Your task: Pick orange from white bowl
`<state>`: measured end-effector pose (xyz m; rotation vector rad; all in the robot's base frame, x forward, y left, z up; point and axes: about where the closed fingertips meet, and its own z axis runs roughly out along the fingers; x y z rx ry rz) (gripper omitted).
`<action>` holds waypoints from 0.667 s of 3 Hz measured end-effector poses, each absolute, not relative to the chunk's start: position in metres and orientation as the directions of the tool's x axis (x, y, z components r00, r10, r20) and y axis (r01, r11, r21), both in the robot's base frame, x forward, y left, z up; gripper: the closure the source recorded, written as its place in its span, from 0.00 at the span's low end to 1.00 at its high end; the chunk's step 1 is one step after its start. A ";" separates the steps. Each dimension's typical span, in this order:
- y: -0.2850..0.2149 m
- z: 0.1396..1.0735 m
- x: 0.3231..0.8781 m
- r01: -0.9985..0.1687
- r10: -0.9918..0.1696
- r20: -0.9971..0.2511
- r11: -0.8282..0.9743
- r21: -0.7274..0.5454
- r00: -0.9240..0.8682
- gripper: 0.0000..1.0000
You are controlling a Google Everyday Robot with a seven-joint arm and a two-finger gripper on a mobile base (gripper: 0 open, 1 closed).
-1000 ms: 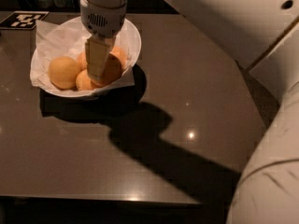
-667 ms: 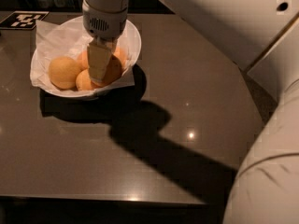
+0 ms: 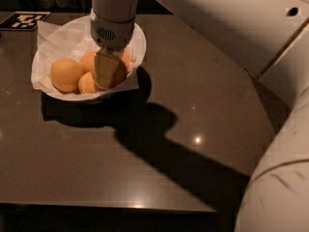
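In the camera view, your claw point(image 3: 105, 77) hangs down inside the white bowl point(image 3: 139, 42), upper left on the counter point(image 3: 193, 81). You cannot tell its grip. The orange point(image 3: 65, 75) sits at the bowl's left, beside the claw.

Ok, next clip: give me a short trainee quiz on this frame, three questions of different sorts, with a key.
1. True or false: the gripper hangs over the bare table, away from the white bowl.
2. How many oranges show in the bowl? A two, B five, C six.
3. Fill in: the largest orange lies at the bowl's ____ side in the camera view.
Key: 1 false, the gripper is down inside the bowl among the oranges; 2 B; 3 left.
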<state>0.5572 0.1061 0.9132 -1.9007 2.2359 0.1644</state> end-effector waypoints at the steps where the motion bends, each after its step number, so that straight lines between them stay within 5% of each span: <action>1: 0.106 0.913 0.557 -0.985 -0.963 -0.224 0.166 -0.046 -0.152 0.64; 2: 0.106 0.913 0.557 -0.985 -0.963 -0.224 0.166 -0.046 -0.152 0.87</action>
